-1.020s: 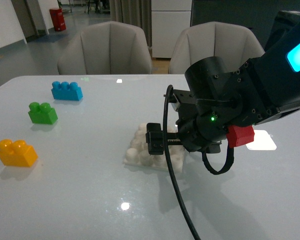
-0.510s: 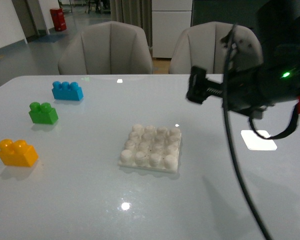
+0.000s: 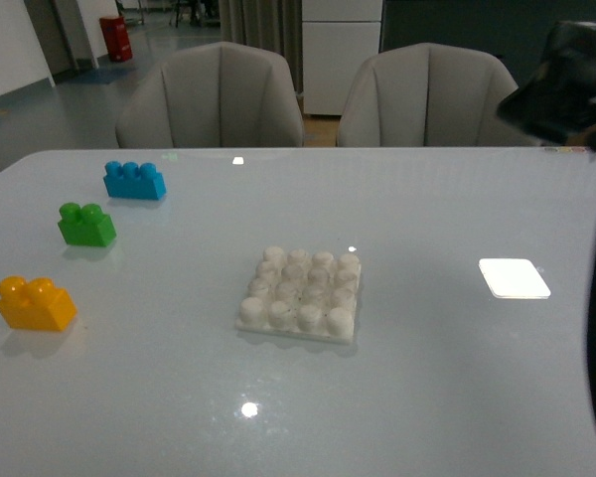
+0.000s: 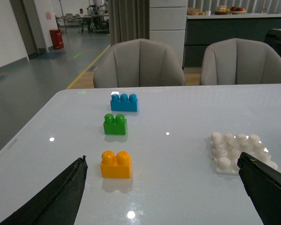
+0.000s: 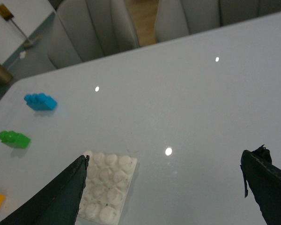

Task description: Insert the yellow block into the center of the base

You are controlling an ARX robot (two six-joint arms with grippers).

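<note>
Now the base (image 3: 300,298) lies flat mid-table, all sixteen studs showing. The yellow block (image 3: 36,304) sits upright well apart from it, far to the robot's left, with a green brick (image 3: 86,225) and a blue brick (image 3: 134,181) lined up beyond. The left gripper (image 4: 162,158) is spread wide, holding and touching nothing. The right gripper (image 5: 166,157) is equally spread and empty above the table.

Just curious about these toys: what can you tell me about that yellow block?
The yellow block is a small orange-yellow brick of shiny plastic with two round studs on top. It sits upright on the glossy table, far left, nearest the robot in a row with the green brick and blue brick. Only the table touches it.
</note>
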